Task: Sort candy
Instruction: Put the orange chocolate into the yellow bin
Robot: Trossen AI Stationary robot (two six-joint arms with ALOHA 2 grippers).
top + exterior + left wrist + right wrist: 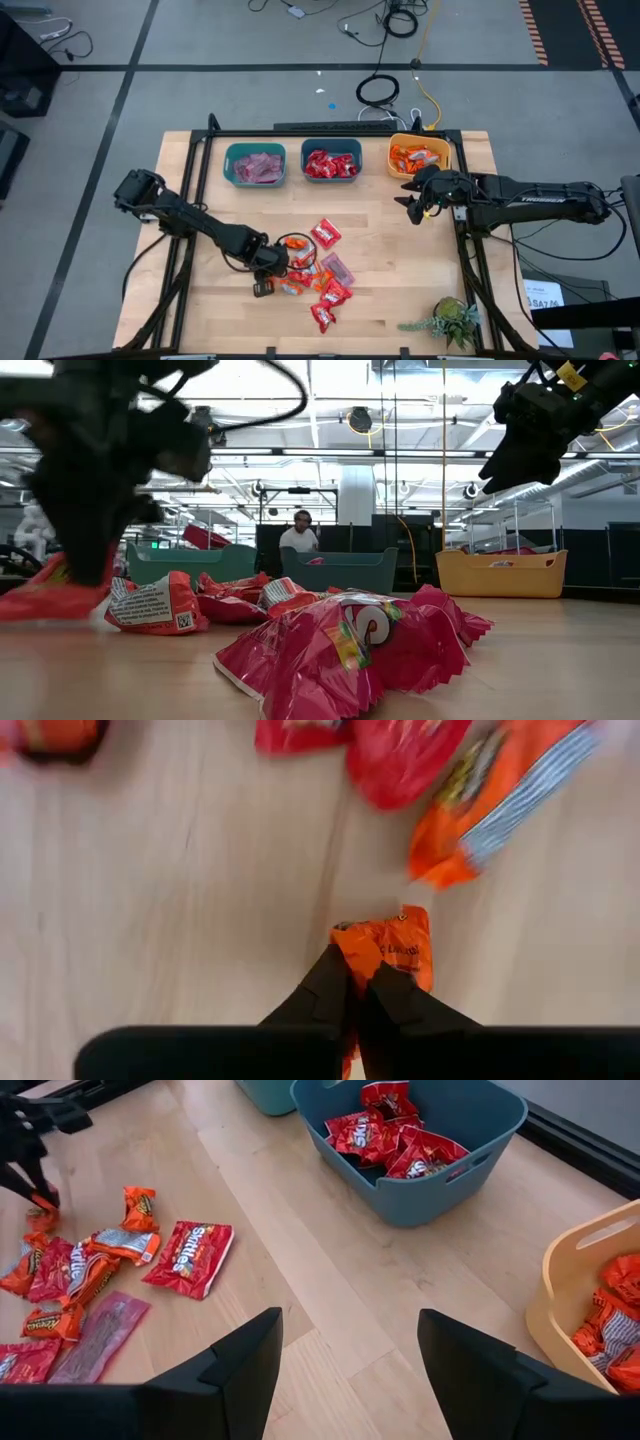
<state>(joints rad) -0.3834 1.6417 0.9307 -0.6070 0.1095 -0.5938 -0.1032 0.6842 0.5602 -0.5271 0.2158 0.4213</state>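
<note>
You will find the loose candy [318, 272] in a scattered pile on the near-centre of the wooden table [400, 250]: red, orange and pinkish-mauve wrappers, some overlapping. One orange packet [392, 948] at the left edge of that pile lies on the table pinched between the tips of the left gripper [358, 982], whose fingers are clenched on it (the left wrist view shows the two dark tips meeting over the wrapper). In the high view the left gripper [268, 270] sits low at the pile's left side, its arm reaching in from the table's left edge.

Already sorted candy lies in three bins along the far edge. The left teal bin [254, 164] holds pinkish-mauve pieces, the middle teal bin [331, 162] holds red pieces, and the yellow bin [419, 157] on the right holds orange pieces.

The right gripper [412, 208] hangs just near of the yellow bin, well apart from the pile; its fingers [235, 1370] stand spread and hold nothing (the right wrist view shows bare table between them).

A small potted plant [450, 321] stands at the near right corner. In the low view, a person [299, 532] is visible in the room beyond the table.
</note>
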